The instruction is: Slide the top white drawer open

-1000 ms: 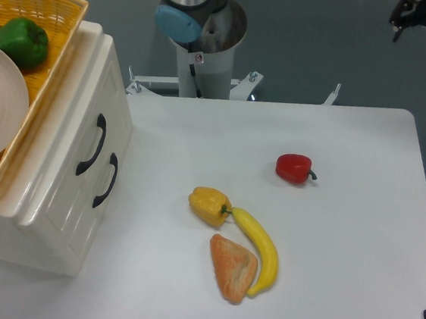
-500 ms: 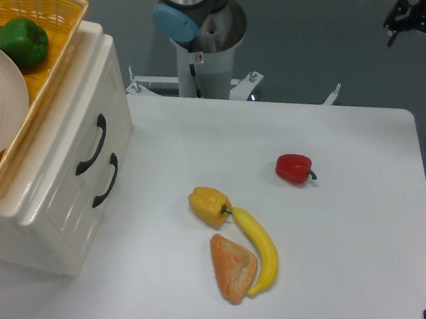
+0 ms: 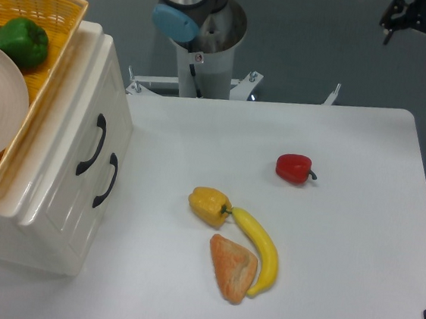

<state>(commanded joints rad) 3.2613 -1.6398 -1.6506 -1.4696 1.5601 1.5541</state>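
Black and small at the far right corner, the pincer [image 3: 418, 21] has crept slightly left since a moment ago, fingers apart, holding nothing. At the left of the surface [image 3: 341, 249], well apart from it, the glossy cream top white drawer [image 3: 78, 134] sits shut, black handle [image 3: 92, 144] untouched.

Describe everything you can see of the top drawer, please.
The top drawer is the upper front of a glossy cream-white cabinet at the table's left. It looks like painted wood or ceramic, with a panelled face and one black arched handle. It is shut, flush with the cabinet, and seen obliquely from above. A second handled front sits just beside it. Nothing touches it; the gripper is far off at top right.
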